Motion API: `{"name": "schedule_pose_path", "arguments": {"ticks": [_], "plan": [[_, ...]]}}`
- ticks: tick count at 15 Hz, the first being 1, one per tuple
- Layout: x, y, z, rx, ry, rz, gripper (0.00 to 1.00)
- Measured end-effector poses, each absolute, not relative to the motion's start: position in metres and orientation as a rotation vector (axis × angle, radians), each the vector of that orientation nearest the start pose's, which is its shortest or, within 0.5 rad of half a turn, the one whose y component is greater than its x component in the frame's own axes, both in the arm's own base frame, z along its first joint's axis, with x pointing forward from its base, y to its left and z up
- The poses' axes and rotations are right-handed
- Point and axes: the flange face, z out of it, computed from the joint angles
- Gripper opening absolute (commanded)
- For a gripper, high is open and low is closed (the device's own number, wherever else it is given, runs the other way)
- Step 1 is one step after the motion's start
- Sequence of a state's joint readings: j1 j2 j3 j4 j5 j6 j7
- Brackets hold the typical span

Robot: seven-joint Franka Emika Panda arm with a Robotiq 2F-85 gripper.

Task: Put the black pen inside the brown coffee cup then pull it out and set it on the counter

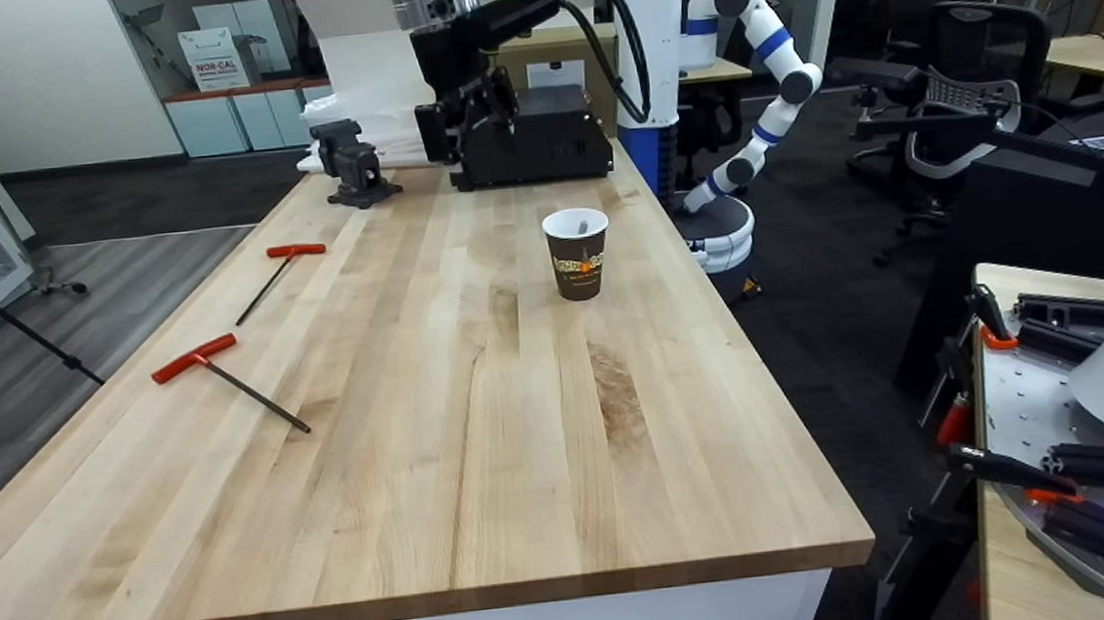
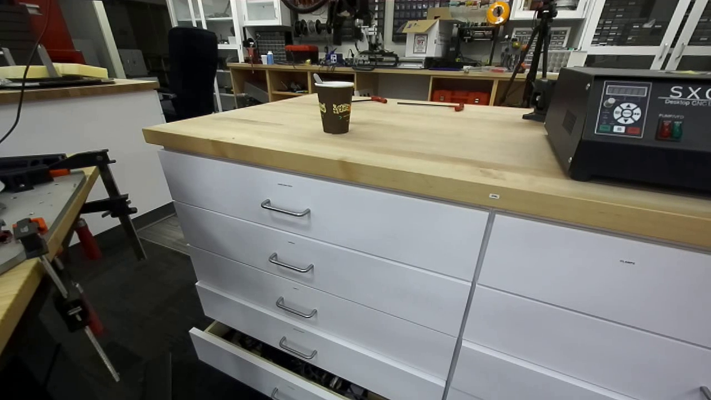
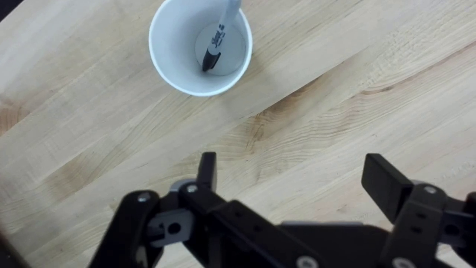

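Observation:
The brown coffee cup (image 1: 578,282) stands upright on the light-wood counter (image 1: 399,383). It also shows in an exterior view (image 2: 334,114) and at the top of the wrist view (image 3: 171,48). The black pen (image 3: 220,37) is inside the cup, black end down on the cup's bottom. Its silvery end leans on the rim and shows in both exterior views (image 1: 583,228) (image 2: 317,78). My gripper (image 3: 290,165) is open and empty above the bare counter, beside and higher than the cup, not touching it. In an exterior view the gripper (image 1: 469,132) blends with the black box behind.
Two red-handled T-shaped tools (image 1: 297,250) (image 1: 195,358) lie along the counter's far side from the cup. A black control box (image 2: 627,122) and a small black vise (image 1: 357,167) stand at one end. The cup is fairly near the counter's long edge (image 2: 344,164).

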State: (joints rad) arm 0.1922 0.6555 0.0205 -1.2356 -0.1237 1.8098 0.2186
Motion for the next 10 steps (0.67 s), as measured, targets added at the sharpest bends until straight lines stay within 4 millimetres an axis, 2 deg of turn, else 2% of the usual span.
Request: {"name": "schedule_pose_path", "arguments": {"ticks": [2,5,8,10], "plan": [[0.715,0.135,0.382,-3.259,-0.031,0.048,1.0],[0.706,0.116,0.393,-3.26,0.005,0.024,1.0],[0.686,0.096,0.402,-3.261,0.04,0.036,1.0],[0.668,0.092,0.405,-3.258,0.043,0.049,1.0]]}}
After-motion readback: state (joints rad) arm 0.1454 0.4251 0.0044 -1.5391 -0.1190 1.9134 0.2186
